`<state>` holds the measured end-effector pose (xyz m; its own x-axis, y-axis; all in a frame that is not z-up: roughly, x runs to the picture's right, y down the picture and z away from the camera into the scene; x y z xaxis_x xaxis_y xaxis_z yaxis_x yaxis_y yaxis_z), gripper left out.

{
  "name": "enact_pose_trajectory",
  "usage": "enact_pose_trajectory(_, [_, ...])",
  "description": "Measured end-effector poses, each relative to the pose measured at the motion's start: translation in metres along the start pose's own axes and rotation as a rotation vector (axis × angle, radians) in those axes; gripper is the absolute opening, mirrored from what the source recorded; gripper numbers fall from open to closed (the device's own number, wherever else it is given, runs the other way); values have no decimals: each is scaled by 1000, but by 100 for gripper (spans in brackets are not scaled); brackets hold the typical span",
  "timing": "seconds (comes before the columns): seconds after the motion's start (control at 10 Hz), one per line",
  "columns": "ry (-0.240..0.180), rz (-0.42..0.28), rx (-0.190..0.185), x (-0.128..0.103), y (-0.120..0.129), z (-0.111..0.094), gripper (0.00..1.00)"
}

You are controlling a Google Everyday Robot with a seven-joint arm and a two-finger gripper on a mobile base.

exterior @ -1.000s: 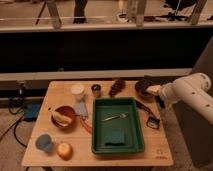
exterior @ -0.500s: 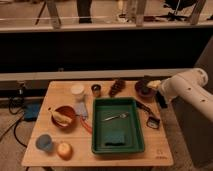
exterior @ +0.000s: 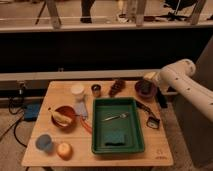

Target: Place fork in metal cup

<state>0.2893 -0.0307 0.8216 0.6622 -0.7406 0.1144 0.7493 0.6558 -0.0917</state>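
Observation:
The fork [exterior: 116, 118] is slim and silver and lies flat inside the green tray [exterior: 99, 131], in its upper half. The metal cup [exterior: 96, 90] is small and dark and stands upright at the back of the table, just behind the tray's back left corner and next to the white cup [exterior: 77, 90]. My gripper [exterior: 150, 79] is at the end of the white arm coming in from the right. It hovers over the table's back right, above a dark bowl [exterior: 145, 88]. It is well away from both the fork and the metal cup.
A blue sponge [exterior: 116, 139] lies in the tray's front half. A black-handled utensil [exterior: 148, 115] lies right of the tray. A brown cluster [exterior: 117, 87] sits at the back. A red bowl with a banana [exterior: 64, 116], a light blue cup [exterior: 44, 142] and a round fruit [exterior: 64, 150] are at the left.
The arm has drawn the gripper a little further back over the table's back right. Nothing on the table has moved.

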Motion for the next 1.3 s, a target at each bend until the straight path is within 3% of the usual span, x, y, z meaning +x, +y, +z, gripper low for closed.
enact_pose_trajectory(0.4, [85, -130, -68, 23, -19, 42, 80])
enact_pose_trajectory(0.8, [120, -190, -154, 37, -10, 78, 80])
enact_pose_trajectory(1.3, [141, -236, -154, 46, -8, 103, 80])
